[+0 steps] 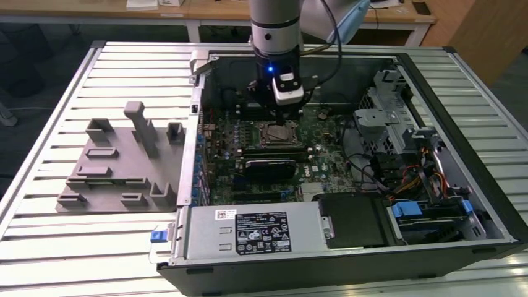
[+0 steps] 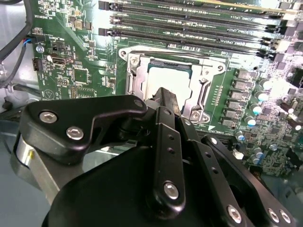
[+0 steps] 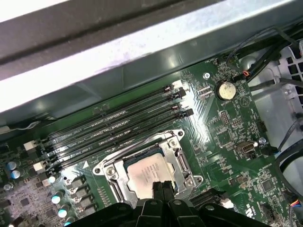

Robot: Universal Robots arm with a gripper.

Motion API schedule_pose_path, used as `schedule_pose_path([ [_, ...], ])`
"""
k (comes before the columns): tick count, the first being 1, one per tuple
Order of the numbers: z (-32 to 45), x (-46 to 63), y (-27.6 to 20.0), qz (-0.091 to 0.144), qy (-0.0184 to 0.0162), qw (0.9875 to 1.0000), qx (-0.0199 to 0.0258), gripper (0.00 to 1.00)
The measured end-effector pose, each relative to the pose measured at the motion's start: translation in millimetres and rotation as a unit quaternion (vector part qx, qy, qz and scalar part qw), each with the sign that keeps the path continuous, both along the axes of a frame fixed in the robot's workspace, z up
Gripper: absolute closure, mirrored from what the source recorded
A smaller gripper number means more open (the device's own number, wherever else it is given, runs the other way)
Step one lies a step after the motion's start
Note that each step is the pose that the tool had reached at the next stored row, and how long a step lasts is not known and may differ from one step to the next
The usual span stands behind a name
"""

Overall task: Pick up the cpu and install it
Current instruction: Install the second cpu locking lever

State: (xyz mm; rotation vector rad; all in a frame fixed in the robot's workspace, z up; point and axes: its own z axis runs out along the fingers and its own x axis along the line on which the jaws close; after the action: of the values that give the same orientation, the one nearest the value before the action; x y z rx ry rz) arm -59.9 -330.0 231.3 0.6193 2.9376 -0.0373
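I see the small silver-topped square cpu (image 3: 150, 173) seated in the motherboard's silver socket frame (image 3: 113, 176), my black gripper (image 3: 163, 188) poised just above with fingertips pressed together, gripping nothing.

slatted metal table (image 1: 49, 247) | on it: computer case (image 1: 347, 260), grey tray (image 1: 123, 167)

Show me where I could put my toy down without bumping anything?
Bare ribbed table lies behind the grey tray and in front of it, beside the computer case. Inside the case it is crowded: the gripper hangs over the cpu, with memory slots and cables around.
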Motion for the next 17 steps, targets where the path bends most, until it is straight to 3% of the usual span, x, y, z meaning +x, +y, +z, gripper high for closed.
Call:
schedule_pose_path([
  [6,0.2,1.2,-0.3,0.000,0.0028,1.0000,-0.0001,0.89],
  [9,0.1,5.6,-2.1,0.000,0.0092,1.0000,0.0000,0.89],
  [17,-0.3,13.3,-9.7,0.000,0.0197,0.9998,0.0001,0.89],
])
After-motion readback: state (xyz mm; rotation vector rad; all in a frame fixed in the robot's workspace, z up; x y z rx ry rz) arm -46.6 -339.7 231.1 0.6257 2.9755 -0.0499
